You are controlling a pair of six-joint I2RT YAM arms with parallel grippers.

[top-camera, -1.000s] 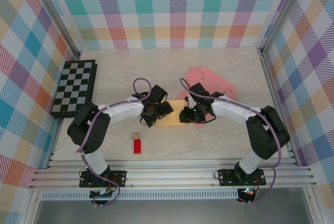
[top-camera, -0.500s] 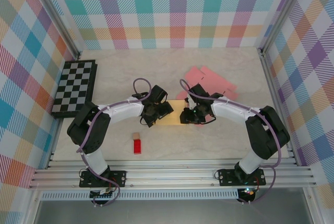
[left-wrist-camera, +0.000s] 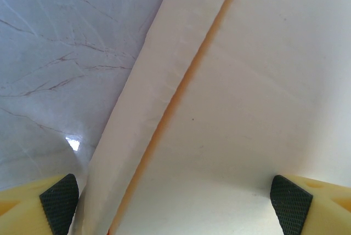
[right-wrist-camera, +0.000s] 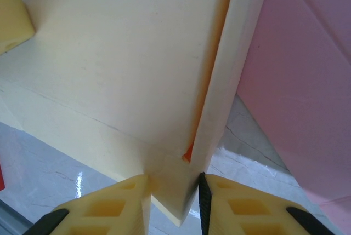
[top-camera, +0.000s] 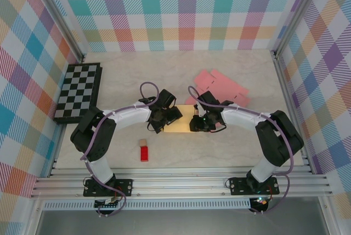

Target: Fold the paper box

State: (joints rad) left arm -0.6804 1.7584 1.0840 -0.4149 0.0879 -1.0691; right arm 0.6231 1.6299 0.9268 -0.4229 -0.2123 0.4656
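1. The paper box [top-camera: 181, 122], a folded-up cream card box with raised sides, was laid mid-tabletop [top-camera: 131, 76] between both arms, its long axis running left to right.
2. The right gripper [right-wrist-camera: 174, 188] was found with its fingers clamped on a raised flap's corner.
3. The left gripper [left-wrist-camera: 175, 213] was held with its fingers apart, straddling the opposite folded edge.
4. Creased pink sheets [top-camera: 222, 86] were seen just beyond.

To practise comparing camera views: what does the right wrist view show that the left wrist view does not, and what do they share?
Right wrist: a pink paper sheet beside the cream paper box, and the right gripper pinching the box's edge. Left wrist: the left gripper open, its black pads spread across the box. Shared: the box's orange-lined crease and the marble table.
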